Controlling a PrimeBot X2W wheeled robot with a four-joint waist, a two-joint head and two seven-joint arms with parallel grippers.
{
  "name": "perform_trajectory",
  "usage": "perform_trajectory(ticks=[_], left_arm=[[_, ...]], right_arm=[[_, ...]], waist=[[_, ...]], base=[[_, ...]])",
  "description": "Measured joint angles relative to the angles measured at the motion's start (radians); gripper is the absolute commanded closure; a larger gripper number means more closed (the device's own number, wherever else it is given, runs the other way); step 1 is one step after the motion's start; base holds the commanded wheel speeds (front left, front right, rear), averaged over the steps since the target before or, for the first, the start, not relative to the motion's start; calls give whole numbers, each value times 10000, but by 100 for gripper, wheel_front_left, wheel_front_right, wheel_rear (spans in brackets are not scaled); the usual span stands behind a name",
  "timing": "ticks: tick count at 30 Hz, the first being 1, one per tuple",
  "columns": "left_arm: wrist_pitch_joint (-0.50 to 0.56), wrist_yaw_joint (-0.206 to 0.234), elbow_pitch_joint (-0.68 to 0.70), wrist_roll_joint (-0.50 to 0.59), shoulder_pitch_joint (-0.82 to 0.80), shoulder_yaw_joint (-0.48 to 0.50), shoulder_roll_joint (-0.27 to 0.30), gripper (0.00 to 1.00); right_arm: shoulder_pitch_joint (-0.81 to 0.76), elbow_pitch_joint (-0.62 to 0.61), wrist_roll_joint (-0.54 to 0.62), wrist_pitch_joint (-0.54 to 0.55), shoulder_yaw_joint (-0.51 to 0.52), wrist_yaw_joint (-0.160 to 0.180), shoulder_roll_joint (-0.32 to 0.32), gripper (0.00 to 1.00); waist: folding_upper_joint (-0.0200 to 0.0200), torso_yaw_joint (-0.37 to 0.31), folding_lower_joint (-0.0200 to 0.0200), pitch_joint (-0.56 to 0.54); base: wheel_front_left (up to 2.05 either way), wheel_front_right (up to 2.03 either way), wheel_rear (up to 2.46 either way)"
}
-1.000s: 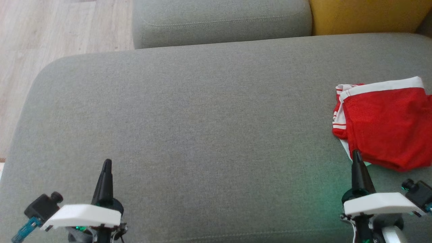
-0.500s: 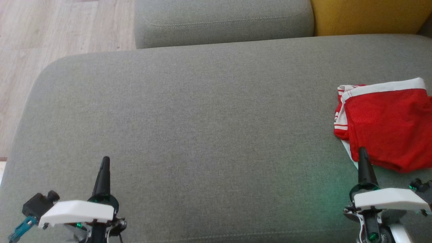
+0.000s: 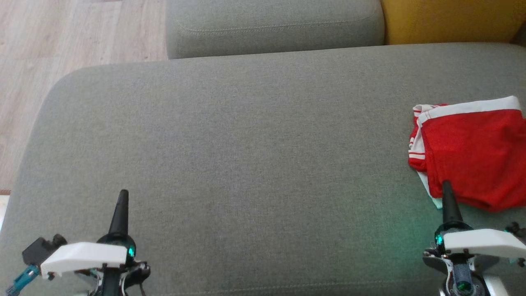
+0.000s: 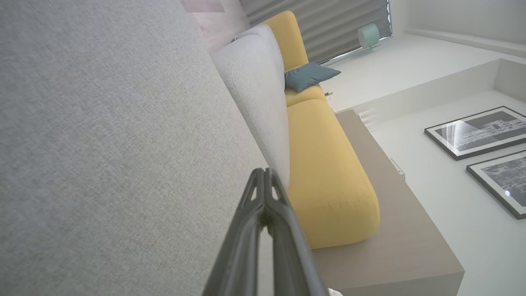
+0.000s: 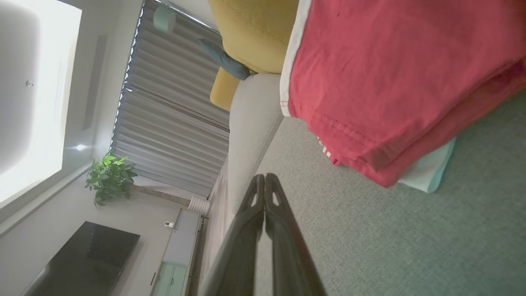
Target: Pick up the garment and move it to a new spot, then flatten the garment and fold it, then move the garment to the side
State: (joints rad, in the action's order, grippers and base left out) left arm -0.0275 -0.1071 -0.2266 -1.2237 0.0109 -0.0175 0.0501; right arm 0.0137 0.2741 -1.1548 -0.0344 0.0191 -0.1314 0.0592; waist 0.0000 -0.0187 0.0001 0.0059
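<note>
The garment [image 3: 468,152] is a pair of red shorts with a white waistband and white side stripes, folded flat at the right edge of the grey sofa cushion [image 3: 246,156]. In the right wrist view the garment [image 5: 390,82] lies just ahead and to the right of my fingers. My right gripper [image 3: 446,186] is shut and empty, its tip close to the garment's near left corner. At the lower left my left gripper [image 3: 123,194] is shut and empty too, far from the garment. The left wrist view has the left gripper [image 4: 264,172] with its fingers pressed together over bare cushion.
A second grey cushion [image 3: 271,24] and a yellow one [image 3: 448,20] lie behind the work cushion. Pale wood floor [image 3: 61,41] shows at the upper left, past the cushion's rounded corner.
Both grippers have stayed in about the same place in the head view. The whole picture has shifted slightly, so the camera moved. The garment lies as before.
</note>
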Motion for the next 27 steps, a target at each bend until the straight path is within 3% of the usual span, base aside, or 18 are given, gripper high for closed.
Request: perform_trajectory(ticks=[27], left_arm=[[805, -130, -336, -2884, -413, 522, 0, 100]], right_arm=[[227, 2, -3415, 805, 554, 0, 10, 100]], waist=[[0, 137, 0, -20]], base=[[0, 0, 0]])
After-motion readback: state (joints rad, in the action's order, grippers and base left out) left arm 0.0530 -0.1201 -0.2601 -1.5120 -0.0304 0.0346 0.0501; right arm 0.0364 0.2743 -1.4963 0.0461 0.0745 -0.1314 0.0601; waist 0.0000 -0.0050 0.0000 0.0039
